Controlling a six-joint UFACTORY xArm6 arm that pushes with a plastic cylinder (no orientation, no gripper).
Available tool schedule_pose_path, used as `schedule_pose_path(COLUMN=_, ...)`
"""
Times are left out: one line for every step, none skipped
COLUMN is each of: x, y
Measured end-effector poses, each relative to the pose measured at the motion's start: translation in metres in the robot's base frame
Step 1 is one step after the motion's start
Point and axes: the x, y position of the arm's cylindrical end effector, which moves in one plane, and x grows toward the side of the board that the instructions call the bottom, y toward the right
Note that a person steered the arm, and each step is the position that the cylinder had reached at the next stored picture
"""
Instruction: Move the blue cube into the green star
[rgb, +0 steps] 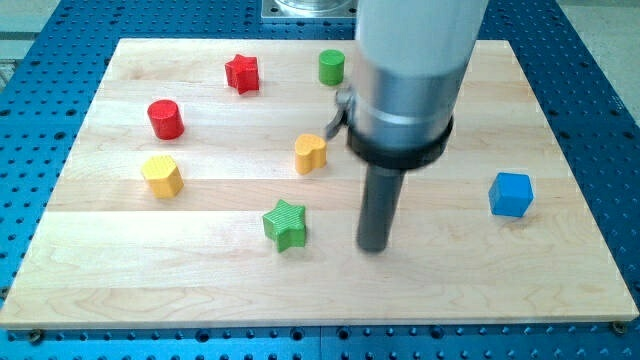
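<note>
The blue cube (511, 194) sits on the wooden board at the view's right. The green star (285, 223) lies near the board's middle, toward the view's bottom. My tip (373, 247) rests on the board between them, a short way to the right of the green star and well to the left of the blue cube. It touches neither block.
A red star (242, 73) and a green cylinder (332, 67) sit near the view's top. A red cylinder (166, 119) and a yellow hexagonal block (162, 176) are at the left. An orange heart (311, 154) lies above the green star. The board's edge (320, 325) runs along the bottom.
</note>
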Motion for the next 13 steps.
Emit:
schedule_pose_path(x=0.017, y=-0.072)
schedule_pose_path(x=0.005, y=-0.075)
schedule_pose_path(x=-0.001, y=-0.048)
schedule_pose_path(x=0.018, y=-0.031)
schedule_pose_path(x=0.028, y=0.06)
schedule_pose_path(x=0.018, y=0.17)
schedule_pose_path(x=-0.006, y=0.262)
schedule_pose_path(x=-0.043, y=0.293)
schedule_pose_path(x=-0.076, y=0.268)
schedule_pose_path(x=-0.077, y=0.212)
schedule_pose_path(x=-0.077, y=0.202)
schedule_pose_path(x=-0.077, y=0.202)
schedule_pose_path(x=-0.077, y=0.202)
